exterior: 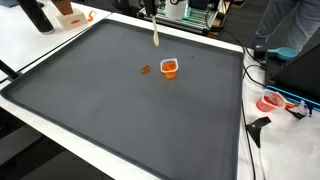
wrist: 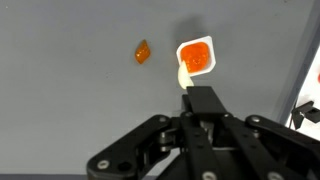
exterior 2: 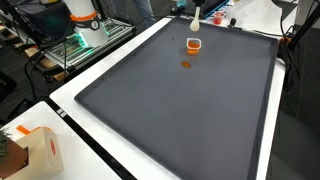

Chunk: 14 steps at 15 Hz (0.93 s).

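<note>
A small white cup [exterior: 169, 68] [exterior 2: 194, 45] [wrist: 196, 56] with orange contents stands on the dark grey mat [exterior: 130, 110] [exterior 2: 190, 110] toward its far side. A loose orange piece [exterior: 145, 70] [exterior 2: 186, 64] [wrist: 142, 51] lies on the mat beside the cup. My gripper [exterior: 150, 12] [exterior 2: 195, 8] [wrist: 203, 105] hangs above the cup, shut on a cream-coloured stick [exterior: 156, 34] [exterior 2: 195, 18] that points down. In the wrist view the stick's tip [wrist: 184, 76] shows just beside the cup's near edge; whether it touches the cup is unclear.
The mat lies on a white table [exterior: 215, 175] [exterior 2: 70, 100]. A cardboard box [exterior 2: 35, 152] stands at one corner. A red and white object [exterior: 272, 102] and cables lie off the mat's side. A person [exterior: 292, 28] stands nearby. Equipment racks [exterior 2: 60, 40] flank the table.
</note>
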{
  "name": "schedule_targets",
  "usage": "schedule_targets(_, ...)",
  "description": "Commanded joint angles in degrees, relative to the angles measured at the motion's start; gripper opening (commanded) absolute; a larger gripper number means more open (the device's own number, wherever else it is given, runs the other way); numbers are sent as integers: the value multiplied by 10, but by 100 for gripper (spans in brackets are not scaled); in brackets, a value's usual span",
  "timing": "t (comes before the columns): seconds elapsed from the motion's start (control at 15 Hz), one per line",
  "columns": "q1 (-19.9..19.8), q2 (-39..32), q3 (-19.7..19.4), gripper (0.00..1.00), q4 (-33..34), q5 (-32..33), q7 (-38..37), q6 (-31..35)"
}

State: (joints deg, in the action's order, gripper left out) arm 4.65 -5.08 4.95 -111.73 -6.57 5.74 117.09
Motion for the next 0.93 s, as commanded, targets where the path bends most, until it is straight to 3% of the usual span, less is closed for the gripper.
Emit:
schedule_targets(0.0, -1, 0, 0, 12, 1, 0, 0, -1)
schedule_targets(0.53, -1, 0, 0, 12, 1, 0, 0, -1)
schedule_targets(0.6, -1, 0, 0, 3, 1, 0, 0, -1)
schedule_targets(0.87, 18, -7, 7, 3, 11, 84, -63, -9)
